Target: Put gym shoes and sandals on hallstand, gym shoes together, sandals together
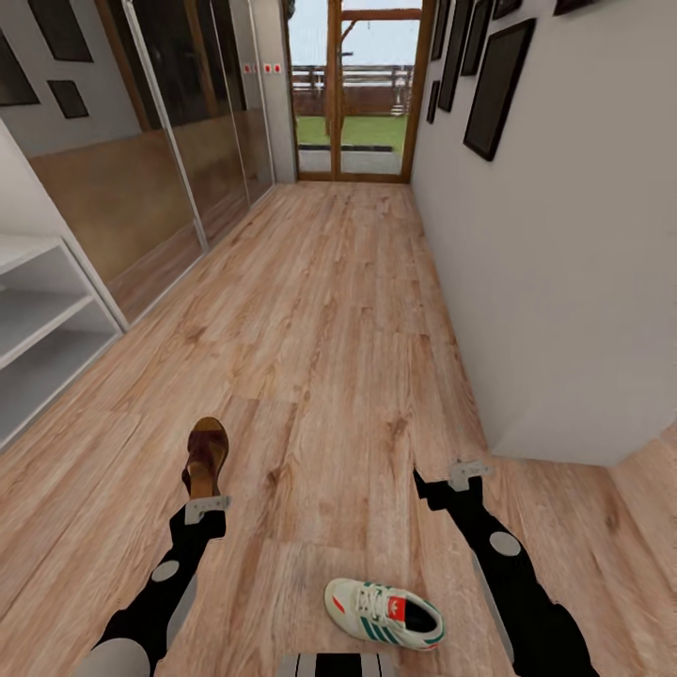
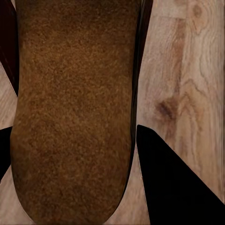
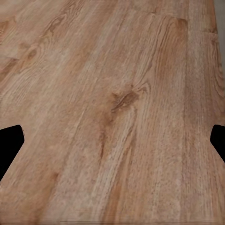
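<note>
Warm plank corridor floor (image 1: 348, 310) runs ahead. Low centre lies one gym shoe (image 1: 384, 613), red tongue label unreadable. My left gripper (image 2: 70, 154) clamps a sandal (image 1: 206, 458) at lower left; a loose hold could drop it. My right gripper (image 3: 112, 140) hangs open. Hallstand (image 1: 38, 329) waits mid-left.

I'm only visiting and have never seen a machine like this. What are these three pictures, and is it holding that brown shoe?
It is a simulated two-armed robot. The big picture looks down from its head over both black arms; the other two are cameras by each gripper. The left gripper sits at a brown sandal, with a dark finger on each side of the footbed; whether it grips is unclear. The right gripper is open over bare floor. A gym shoe lies on the floor nearby, and the white shoe rack stands at the left.
</note>
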Controlling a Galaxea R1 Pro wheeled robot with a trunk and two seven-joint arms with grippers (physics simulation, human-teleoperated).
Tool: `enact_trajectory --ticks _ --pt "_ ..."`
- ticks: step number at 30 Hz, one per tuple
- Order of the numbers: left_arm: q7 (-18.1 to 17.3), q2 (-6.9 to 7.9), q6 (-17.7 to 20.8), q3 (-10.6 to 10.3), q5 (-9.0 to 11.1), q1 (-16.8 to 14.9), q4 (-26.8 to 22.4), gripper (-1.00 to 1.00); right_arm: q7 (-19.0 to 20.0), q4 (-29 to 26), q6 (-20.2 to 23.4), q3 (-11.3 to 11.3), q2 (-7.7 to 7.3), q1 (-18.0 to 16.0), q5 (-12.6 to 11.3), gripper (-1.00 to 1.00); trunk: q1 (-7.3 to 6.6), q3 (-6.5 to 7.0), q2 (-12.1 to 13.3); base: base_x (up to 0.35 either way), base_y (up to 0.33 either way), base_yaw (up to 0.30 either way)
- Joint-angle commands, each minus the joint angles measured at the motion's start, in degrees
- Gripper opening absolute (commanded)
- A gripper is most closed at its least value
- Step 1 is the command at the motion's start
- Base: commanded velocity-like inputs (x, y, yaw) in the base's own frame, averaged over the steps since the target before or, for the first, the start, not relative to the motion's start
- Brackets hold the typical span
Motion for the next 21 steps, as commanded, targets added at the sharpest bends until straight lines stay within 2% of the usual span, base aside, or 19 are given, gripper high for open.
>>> enact_trajectory --ticks 1,5,6,11,13,14,21 --pt "0.0 -0.05 0.4 0.3 -0.8 0.0 -0.5 -1.00 0.5 1.0 -1.1 -0.2 0.07 0.1 0.6 1.00 -0.23 0.23 0.4 0.000 0.000 -0.117" --pt "-0.2 -0.34 3.0 0.0 -0.8 0.3 -7.2 -1.00 0.5 6.7 -7.8 -0.2 0.20 0.5 0.7 1.00 -1.11 1.29 2.0 0.000 0.000 -0.117" --pt "-2.1 -0.59 4.0 0.0 -0.7 4.2 -14.4 -1.00 0.5 8.1 -10.0 -0.3 0.00 0.7 0.6 1.00 -1.33 1.49 2.4 0.000 0.000 -0.039" --pt "-3.2 -0.62 4.1 0.1 -0.3 4.8 -15.5 -1.00 0.4 6.6 -10.0 -0.5 -0.08 0.7 0.6 1.00 -2.43 2.43 4.4 0.000 0.000 -0.013" --pt "-3.4 -0.63 4.1 0.1 -0.2 4.9 -15.5 -1.00 0.4 6.1 -10.0 -1.0 -0.06 0.7 0.6 1.00 -2.43 2.44 4.4 0.000 0.000 -0.002" --pt "-3.4 -0.62 4.2 0.1 -0.2 5.0 -15.5 -1.00 0.4 5.5 -9.9 -2.3 -0.04 0.7 0.6 1.00 -2.43 2.44 4.4 0.000 0.000 0.000" --pt "-3.4 -0.56 4.2 0.3 -0.1 5.0 -15.7 -1.00 0.5 4.1 -9.9 -4.5 -0.08 0.7 0.6 1.00 -2.43 2.44 4.4 0.000 0.000 0.000"
